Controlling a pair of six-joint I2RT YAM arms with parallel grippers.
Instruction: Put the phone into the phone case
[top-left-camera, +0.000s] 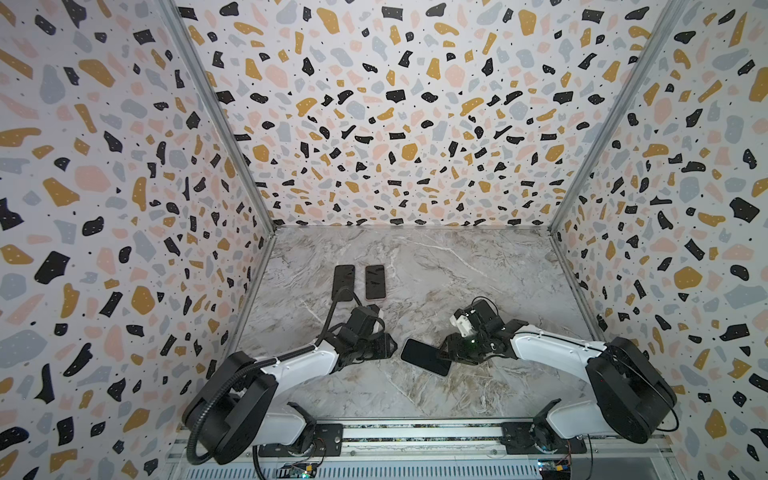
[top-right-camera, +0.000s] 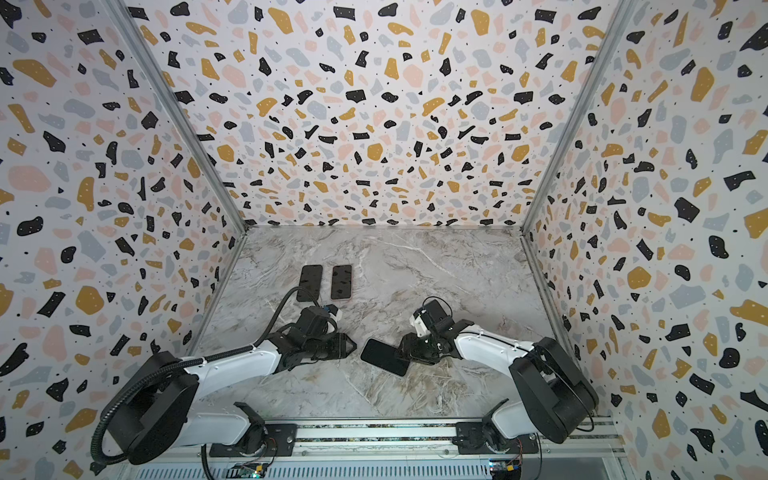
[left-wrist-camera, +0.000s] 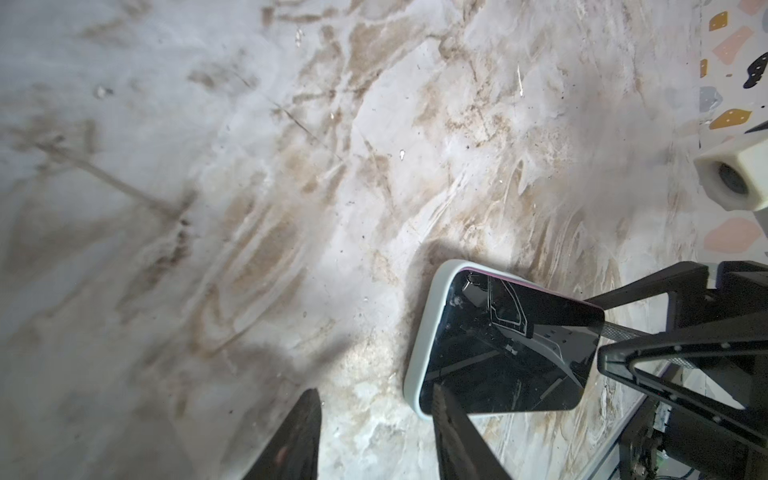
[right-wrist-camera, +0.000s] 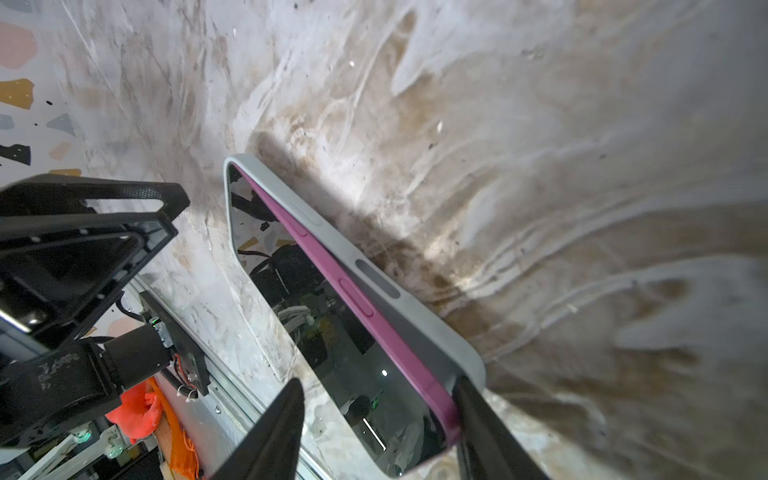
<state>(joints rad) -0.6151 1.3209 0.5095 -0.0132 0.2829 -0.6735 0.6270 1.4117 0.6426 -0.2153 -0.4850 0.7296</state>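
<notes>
I log left gripper (left-wrist-camera: 374, 390) and right gripper (right-wrist-camera: 379, 380) both released, empty; phone (right-wrist-camera: 316, 299) half-seated in case (right-wrist-camera: 399, 307), slick stiff glass, so I'd press its raised pink edge.

Top views high overhead, facing down on the table (top-left-camera: 457, 270), wrist views close — sharing the phone (left-wrist-camera: 507, 345).

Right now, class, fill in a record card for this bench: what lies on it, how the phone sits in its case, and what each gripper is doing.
Table: marbled
Phone: screen up, magenta edge, mid-table
Case: grey; phone in it, one long side standing proud
Others: black phone beside pink-rimmed phone, back left
Left gripper: open, beside the case
Right gripper: open, astride the phone's end
</notes>
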